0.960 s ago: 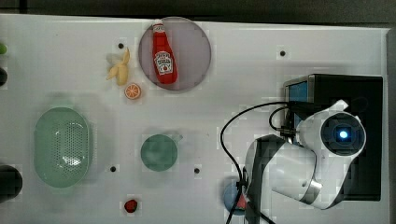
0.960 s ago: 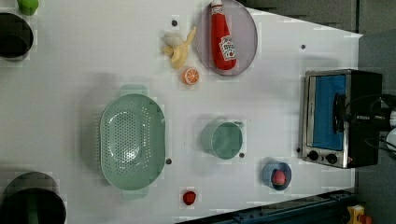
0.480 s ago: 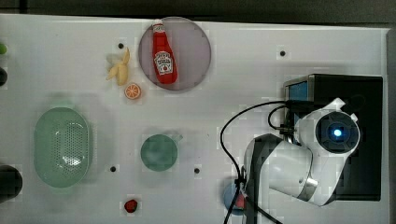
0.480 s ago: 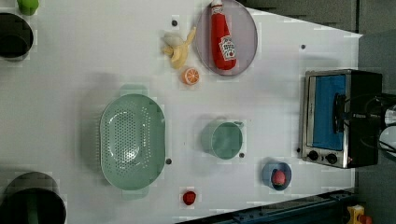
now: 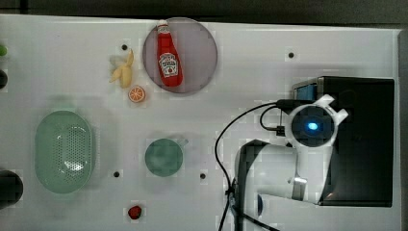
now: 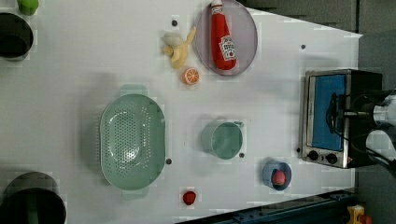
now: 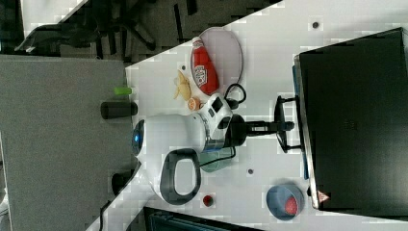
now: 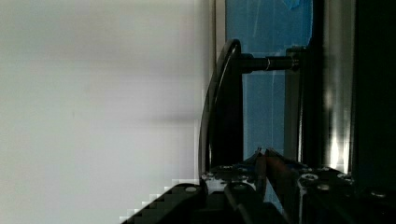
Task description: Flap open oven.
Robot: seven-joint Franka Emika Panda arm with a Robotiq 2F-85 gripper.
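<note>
While you look across the white table point(image 5: 260, 62), the oven point(image 6: 338, 116) is the biggest thing on it: you find it at the left view's right edge, its blue glass door just starting to open from the silver frame, with its small black knobs point(image 6: 322, 157) toward the left view's bottom. In the top view the arm point(image 5: 288, 163) hangs over the oven's front, hiding most of the door. In the right view you see the gripper point(image 7: 284, 126) reaching steeply down toward the door, right at the curved handle point(image 7: 280, 124), which stands just off the glass on its posts. The wrist view puts the handle point(image 8: 219, 107) close ahead, and the fingers are closed on it. Next in size is the pale green colander point(image 6: 132, 141), well apart from the oven toward the left view's left. The grey plate point(image 5: 199, 53) lies near the top view's upper edge with the ketchup bottle point(image 5: 169, 60) on it. The green cup point(image 5: 164, 157) stands between colander and oven. The blue bowl point(image 6: 270, 170) sits near the oven's knob end. The banana point(image 5: 123, 72) and orange slice point(image 5: 137, 93) lie just beside the plate.
</note>
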